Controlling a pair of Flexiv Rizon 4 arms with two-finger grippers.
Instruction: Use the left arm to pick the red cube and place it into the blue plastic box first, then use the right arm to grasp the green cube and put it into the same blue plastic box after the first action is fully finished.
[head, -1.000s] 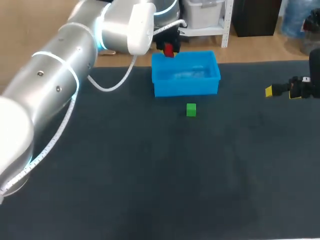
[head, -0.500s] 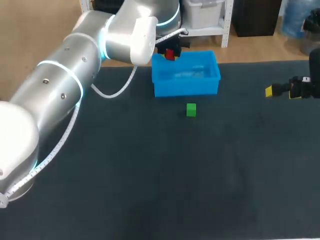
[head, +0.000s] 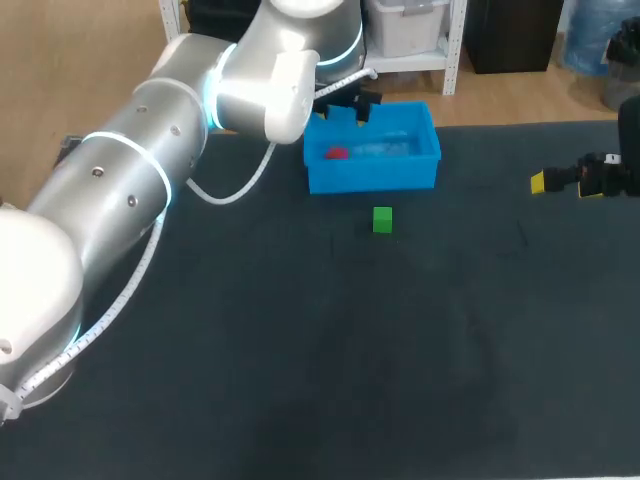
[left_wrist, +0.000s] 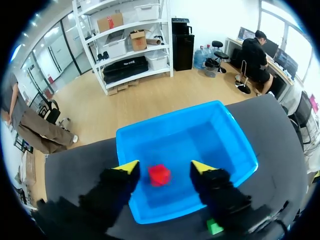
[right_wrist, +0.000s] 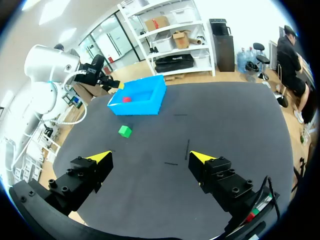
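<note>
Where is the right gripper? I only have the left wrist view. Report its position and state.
Observer: The right gripper is over the right side of the table, far from the blue box, open and empty.
Operator: Now give me the green cube. I see only a sliver beside the left gripper.
Observer: The green cube sits on the table in front of the box's near wall, apart from it, with neither gripper touching it.
</note>
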